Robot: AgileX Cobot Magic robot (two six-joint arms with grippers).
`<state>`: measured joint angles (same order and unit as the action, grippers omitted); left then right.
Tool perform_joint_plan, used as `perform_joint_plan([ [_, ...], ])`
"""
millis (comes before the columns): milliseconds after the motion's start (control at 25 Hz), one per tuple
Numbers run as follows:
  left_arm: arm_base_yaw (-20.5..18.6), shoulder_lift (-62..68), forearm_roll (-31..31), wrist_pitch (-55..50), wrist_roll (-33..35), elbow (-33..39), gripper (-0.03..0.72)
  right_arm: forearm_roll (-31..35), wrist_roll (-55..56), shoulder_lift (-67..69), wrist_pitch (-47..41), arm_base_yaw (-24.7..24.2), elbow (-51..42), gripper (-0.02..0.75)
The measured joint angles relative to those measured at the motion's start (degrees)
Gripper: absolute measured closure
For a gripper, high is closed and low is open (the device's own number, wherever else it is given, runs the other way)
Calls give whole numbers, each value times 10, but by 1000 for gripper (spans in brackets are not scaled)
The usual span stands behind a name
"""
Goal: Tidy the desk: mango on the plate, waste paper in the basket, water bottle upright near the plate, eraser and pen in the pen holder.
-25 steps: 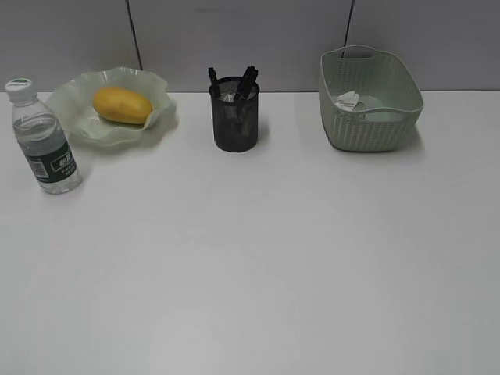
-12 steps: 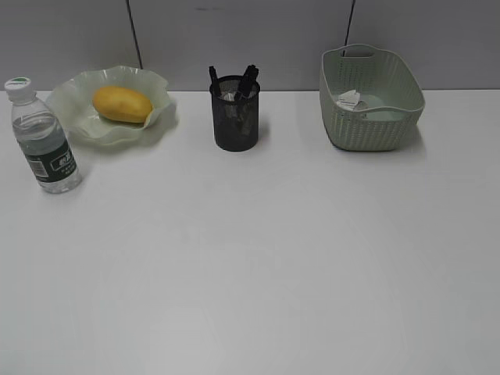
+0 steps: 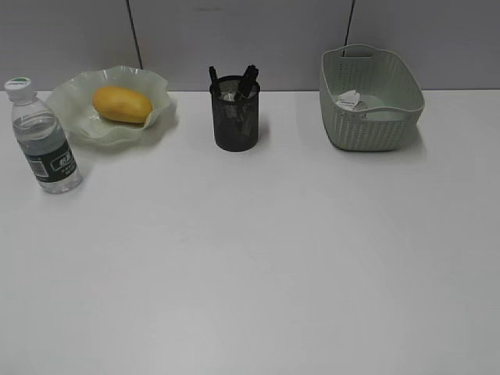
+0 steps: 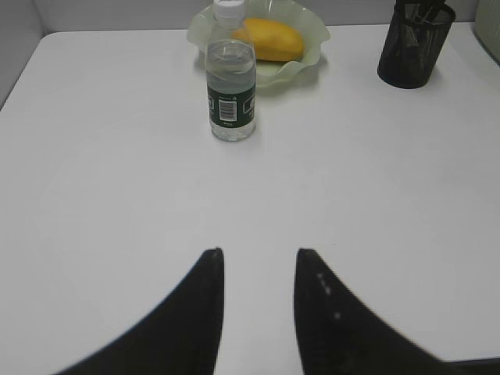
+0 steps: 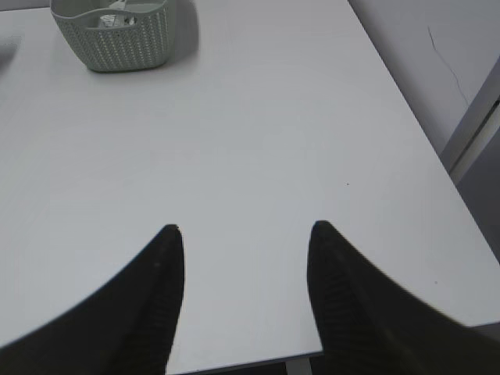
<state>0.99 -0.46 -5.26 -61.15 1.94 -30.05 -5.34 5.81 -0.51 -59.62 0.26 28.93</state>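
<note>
Judged from how things lie, the tidying looks finished, so the relation that matters is how each arm sits relative to the things it would otherwise reach for.

In the left wrist view the left gripper (image 4: pixel 258 269) has its jaws parted with nothing between them, hanging over bare surface (image 4: pixel 117 195). The water bottle (image 4: pixel 230 90) stands upright at 12 o'clock from those jaws, well apart from them, its long axis vertical, white cap on top. Just beyond it, still at about 12 o'clock, the plate (image 4: pixel 308 58) carries the mango (image 4: pixel 272 41); bottle and plate are close beside each other. The pen holder (image 4: pixel 412 43) sits at about 1 o'clock, with dark pen ends standing out of it; the eraser cannot be made out through the mesh.

In the right wrist view the right gripper (image 5: pixel 246 266) also has its jaws apart and empty. The basket (image 5: pixel 117 35) lies far off at about 11 o'clock. From the exterior view the waste paper (image 3: pixel 348 99) rests inside it.

The left arm is the nearer one to bottle, plate and holder; the right arm to the basket. Neither arm appears in the exterior view.
</note>
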Motion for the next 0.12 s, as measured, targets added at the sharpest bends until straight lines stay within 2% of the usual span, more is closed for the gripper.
perform_joint_plan([
  [120,0,0,0,0,0,0,449,0,0,0,0,0,0,324],
])
